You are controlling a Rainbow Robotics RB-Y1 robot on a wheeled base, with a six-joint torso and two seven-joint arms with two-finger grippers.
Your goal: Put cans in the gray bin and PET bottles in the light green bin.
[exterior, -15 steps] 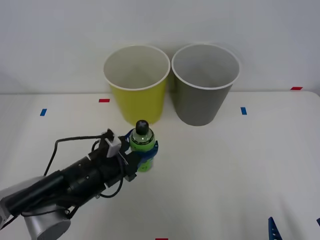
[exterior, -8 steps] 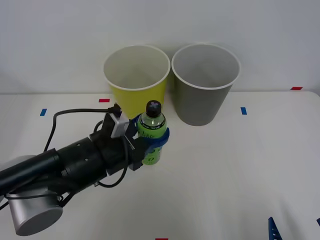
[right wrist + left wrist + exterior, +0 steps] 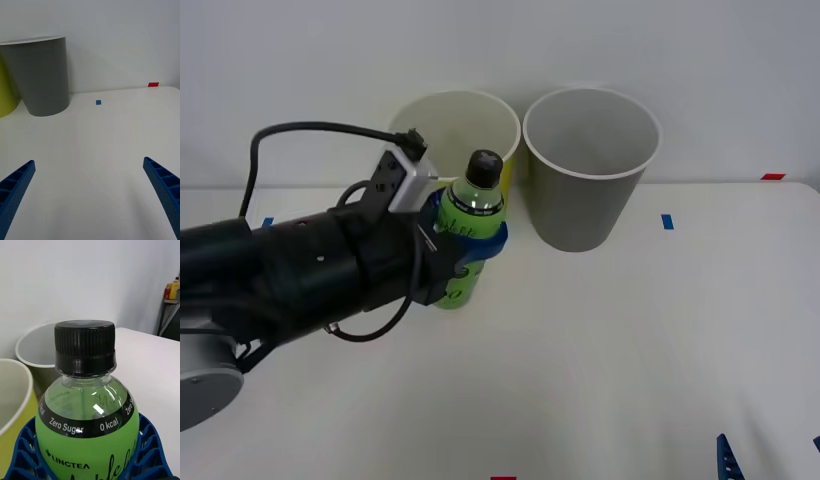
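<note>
My left gripper (image 3: 470, 245) is shut on the PET bottle (image 3: 468, 232), a clear-green bottle with a black cap and bright green label, held upright in the air just in front of the light green bin (image 3: 430, 115). The left wrist view shows the bottle (image 3: 87, 405) close up, blue fingers (image 3: 148, 450) wrapped round its body, with the light green bin (image 3: 11, 405) and the gray bin (image 3: 35, 348) behind it. The gray bin (image 3: 590, 170) stands to the right of the light green one. My right gripper (image 3: 90, 195) hangs open over bare table, with the gray bin (image 3: 39, 75) ahead of it.
Both bins stand against a white wall at the table's far side. Small blue (image 3: 667, 221) and red (image 3: 773, 176) tape marks lie on the white table (image 3: 630, 340). The right gripper's fingertips (image 3: 725, 458) show at the bottom right corner.
The left arm has lifted the bottle off the table and carried it almost straight up. The right arm has not moved.
</note>
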